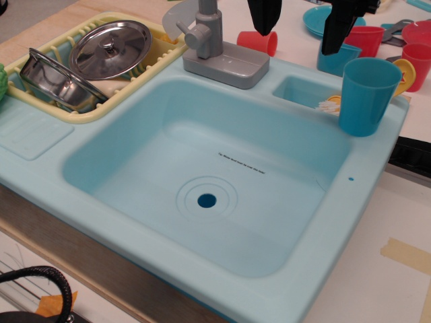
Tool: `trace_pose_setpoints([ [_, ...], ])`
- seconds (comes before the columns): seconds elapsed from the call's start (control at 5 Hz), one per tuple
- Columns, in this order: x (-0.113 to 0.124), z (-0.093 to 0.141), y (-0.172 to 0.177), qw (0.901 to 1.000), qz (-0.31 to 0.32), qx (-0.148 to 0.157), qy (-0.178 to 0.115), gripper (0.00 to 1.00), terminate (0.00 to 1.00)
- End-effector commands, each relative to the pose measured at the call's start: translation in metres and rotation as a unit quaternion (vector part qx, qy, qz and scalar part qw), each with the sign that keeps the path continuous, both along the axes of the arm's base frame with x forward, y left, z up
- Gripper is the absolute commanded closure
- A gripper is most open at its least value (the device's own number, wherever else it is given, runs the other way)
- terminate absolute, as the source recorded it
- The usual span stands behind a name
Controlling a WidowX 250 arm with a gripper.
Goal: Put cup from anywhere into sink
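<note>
Hanging at the top edge, the gripper (pixel 300 23) shows two black fingers (pixel 262 17) spread wide apart with nothing between them; its upper part is cut off by the frame.

Below it, the sink (pixel 40 182) fills most of the view, pale turquoise, with a deep square basin and a round drain hole (pixel 207 200) at the bottom. A small side compartment (pixel 300 91) sits at the basin's back right corner.

At the sink's back left, a yellow dish rack (pixel 67 111) holds a steel pot (pixel 50 81) tipped on its side and a round steel lid (pixel 111 48) leaning against the rack.

A grey faucet (pixel 219 54) stands on the back rim, between the rack and the side compartment.

On the right rim stands the cup (pixel 367 94), upright, teal-blue and darker than the sink, just beside the side compartment and below the right finger, not touching it.

Behind the sink, on the surface (pixel 390 282), a red cup (pixel 259 42) lies on its side, more red cups (pixel 417 60) stand at the far right, and a teal plate (pixel 316 20) lies near them.

Strips of tan tape (pixel 407 256) stick to the surface at the right.
</note>
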State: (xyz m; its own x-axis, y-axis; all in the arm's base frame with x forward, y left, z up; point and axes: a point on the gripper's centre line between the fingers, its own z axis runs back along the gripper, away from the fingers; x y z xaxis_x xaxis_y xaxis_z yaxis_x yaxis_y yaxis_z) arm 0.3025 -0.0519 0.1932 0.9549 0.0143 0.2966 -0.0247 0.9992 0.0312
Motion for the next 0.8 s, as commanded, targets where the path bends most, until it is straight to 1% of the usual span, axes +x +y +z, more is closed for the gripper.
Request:
trace_pose_setpoints([
  [0.0, 0.0, 0.0, 0.0, 1.0, 0.0, 0.0, 0.0, 0.0, 0.0],
  [0.2, 0.011, 0.008, -0.017, 0.9996, -0.028, -0.008, 0.004, 0.0, 0.0],
  [0.4, 0.015, 0.008, -0.027, 0.9989, -0.044, -0.014, 0.001, 0.0, 0.0],
  [0.6, 0.02, 0.005, -0.031, 0.9982, -0.056, -0.021, 0.005, 0.0, 0.0],
])
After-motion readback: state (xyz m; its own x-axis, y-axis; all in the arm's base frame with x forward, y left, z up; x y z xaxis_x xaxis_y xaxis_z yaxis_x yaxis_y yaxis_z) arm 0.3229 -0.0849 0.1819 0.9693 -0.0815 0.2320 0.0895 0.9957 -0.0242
